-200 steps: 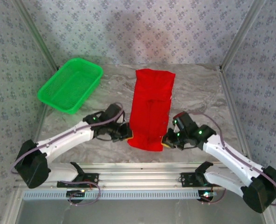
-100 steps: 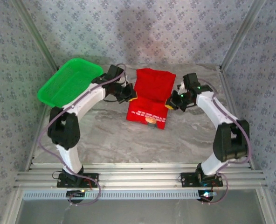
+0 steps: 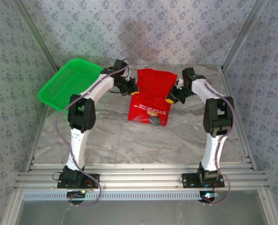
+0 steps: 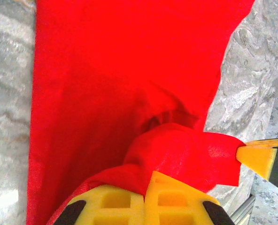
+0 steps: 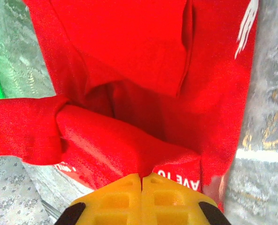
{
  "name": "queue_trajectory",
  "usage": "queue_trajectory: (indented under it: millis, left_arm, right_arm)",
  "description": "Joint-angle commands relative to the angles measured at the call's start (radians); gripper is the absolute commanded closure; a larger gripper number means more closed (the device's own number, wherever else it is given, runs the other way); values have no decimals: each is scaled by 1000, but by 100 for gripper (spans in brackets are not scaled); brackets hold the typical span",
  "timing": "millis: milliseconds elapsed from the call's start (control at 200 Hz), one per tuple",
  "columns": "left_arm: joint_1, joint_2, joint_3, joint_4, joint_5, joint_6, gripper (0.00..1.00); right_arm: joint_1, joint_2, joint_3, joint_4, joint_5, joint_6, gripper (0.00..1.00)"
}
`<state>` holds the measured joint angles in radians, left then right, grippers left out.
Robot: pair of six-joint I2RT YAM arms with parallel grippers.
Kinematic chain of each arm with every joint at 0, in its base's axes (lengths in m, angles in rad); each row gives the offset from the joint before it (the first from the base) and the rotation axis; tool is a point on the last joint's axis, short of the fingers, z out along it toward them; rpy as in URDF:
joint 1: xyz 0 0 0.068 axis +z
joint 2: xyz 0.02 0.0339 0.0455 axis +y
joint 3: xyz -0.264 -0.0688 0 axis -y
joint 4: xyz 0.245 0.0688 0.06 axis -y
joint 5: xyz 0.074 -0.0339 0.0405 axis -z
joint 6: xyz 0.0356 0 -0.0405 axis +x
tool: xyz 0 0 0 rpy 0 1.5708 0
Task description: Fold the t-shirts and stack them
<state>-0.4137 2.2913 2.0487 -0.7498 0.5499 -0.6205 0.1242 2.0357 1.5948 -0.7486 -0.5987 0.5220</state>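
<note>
**Both grippers pinch the red shirt for a fold**

From the top camera, you can see the red t-shirt (image 3: 154,83) at the far middle of the table (image 3: 111,136). The left gripper (image 3: 133,90) holds one side edge and the right gripper (image 3: 171,98) holds the other. I think they hold it this way so both sides fold over evenly. The bear print faces up on the near part. The green basket (image 3: 55,76) sits to the left, and I see nothing in it.

In the left wrist view, your yellow fingers (image 4: 125,201) are closed tight on a bunch of red cloth.

In the right wrist view, the fingers (image 5: 167,197) are pressed together on a folded edge with white letters (image 5: 179,180). The cloth hangs loose, so it could slip.
</note>
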Motion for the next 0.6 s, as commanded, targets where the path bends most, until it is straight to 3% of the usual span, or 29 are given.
queue_trajectory:
  millis: [0,145,200,280,315,425,595]
  left_arm:
    - [13,70,101,-38,35,23,96]
    - [13,199,293,-77,65,9,95]
    - [15,262,396,-116,85,4,91]
    - [14,329,513,-143,94,-17,73]
    - [15,340,543,-134,97,-36,67]
    - [27,321,593,-102,99,-90,50]
    - [74,214,581,-116,65,-103,41]
  right_arm:
    - [-12,64,71,-39,-3,-14,100]
    - [-24,142,177,-40,4,25,97]
    - [-31,168,216,-38,1,48,82]
    - [-43,191,253,-6,-19,85,60]
    - [-51,187,254,29,-28,99,55]
    - [-65,119,243,124,-16,167,48]
    - [-59,-59,172,131,24,133,47]
